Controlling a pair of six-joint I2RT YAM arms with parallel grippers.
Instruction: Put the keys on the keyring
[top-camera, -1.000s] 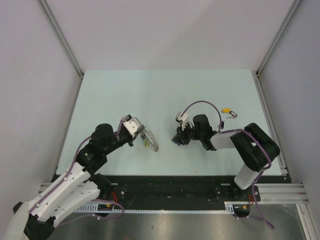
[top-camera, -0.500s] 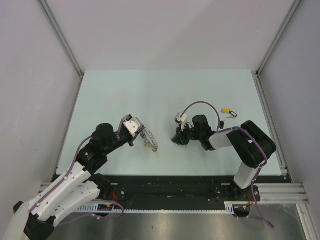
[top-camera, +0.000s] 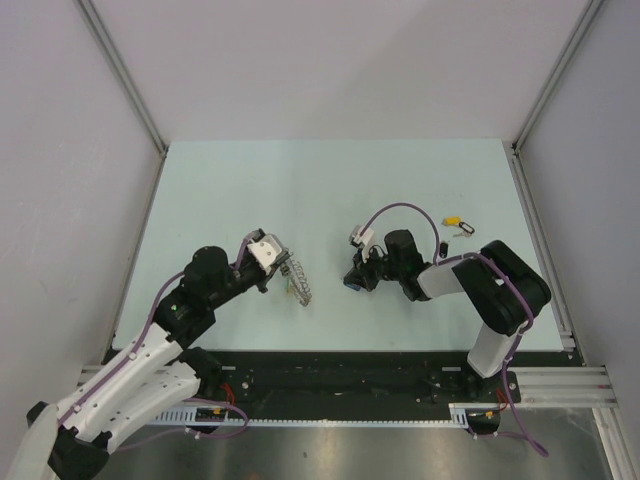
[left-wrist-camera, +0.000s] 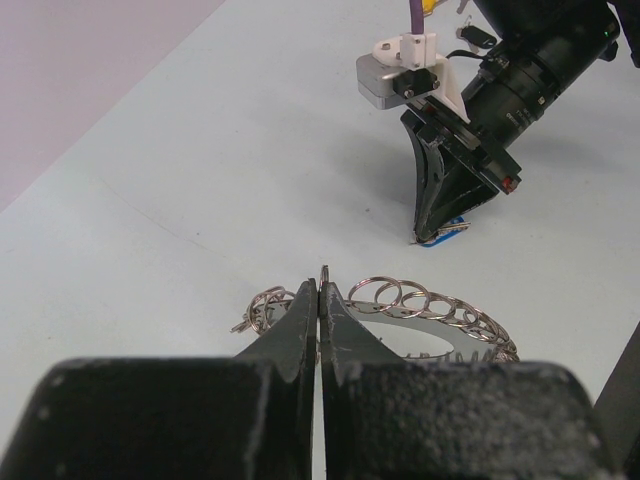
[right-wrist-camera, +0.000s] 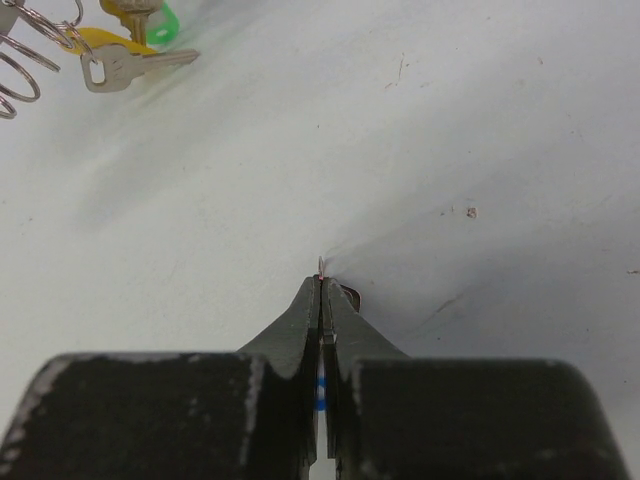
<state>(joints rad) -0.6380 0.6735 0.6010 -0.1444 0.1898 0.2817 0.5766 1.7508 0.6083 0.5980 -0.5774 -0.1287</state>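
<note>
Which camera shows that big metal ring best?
The left wrist view: the keyring sits close, its chain-like loops clear. The top view shows it tiny; the right wrist view catches only a few loops in a corner.

keyring (left-wrist-camera: 440, 308): one. wide silver-grey band, edged with a chain of small wire loops. tilted up on edge, left of the table's centre on the near side. its near rim is pinched in the closed tips of the left gripper (left-wrist-camera: 322, 288).

green-tag key (right-wrist-camera: 155, 22) and yellow-tag key (right-wrist-camera: 118, 62): one each. small metal blades, touching each other just beside the ring's loops. whether they are threaded on cannot be told.

blue-tag key (left-wrist-camera: 447, 232): one. right of the ring and apart from it, nipped at the closed tips of the right gripper (right-wrist-camera: 322, 285).

second yellow-tag key (top-camera: 453, 219) and black-tag key (top-camera: 462, 232): lying loose at far right, near each other.
</note>
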